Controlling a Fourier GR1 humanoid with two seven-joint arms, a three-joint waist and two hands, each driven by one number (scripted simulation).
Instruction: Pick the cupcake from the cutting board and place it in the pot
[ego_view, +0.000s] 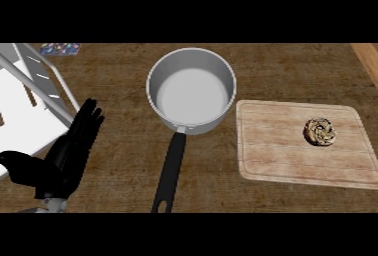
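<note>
One brown wooden worktop (295, 70) carried pot (191, 90), cutting board (280, 150) and cupcake (320, 132); left hand (70, 155) rested spread, no writing readable.

Open counter (295, 70) above and around the cutting board (280, 150); cupcake (320, 132) unobstructed from every side. Pot (191, 90) mouth uncovered, handle (170, 172) lying across the lane between left hand (70, 150) and board.

left hand (63, 155) | lower left (resting) | fingers (87, 117) straight, up
</note>
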